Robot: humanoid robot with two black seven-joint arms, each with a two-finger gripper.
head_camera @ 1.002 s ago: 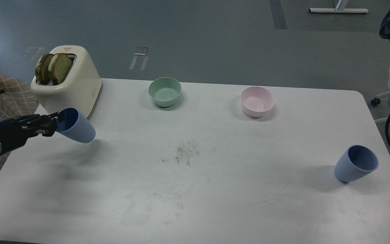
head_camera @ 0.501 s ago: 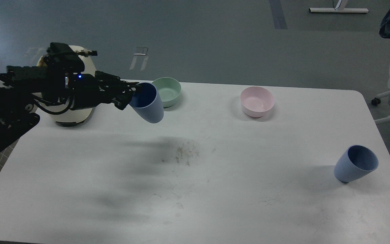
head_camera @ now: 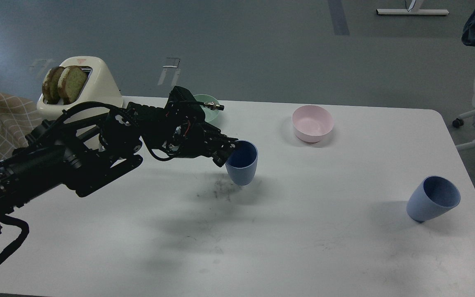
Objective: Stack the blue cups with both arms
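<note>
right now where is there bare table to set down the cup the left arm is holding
Bare stretches: the near half of the white table, and the span between the held blue cup and the other blue cup. The back edge is crowded: toaster, mint-green bowl, pink bowl.

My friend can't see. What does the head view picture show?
The left gripper holds a blue cup by its rim over the middle of a white table. Another blue cup stands far right; a pink bowl and toaster sit behind.

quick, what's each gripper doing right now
Left gripper: shut on the rim of a blue cup, holding it near the middle of the table.
Right gripper: not in view.
</note>
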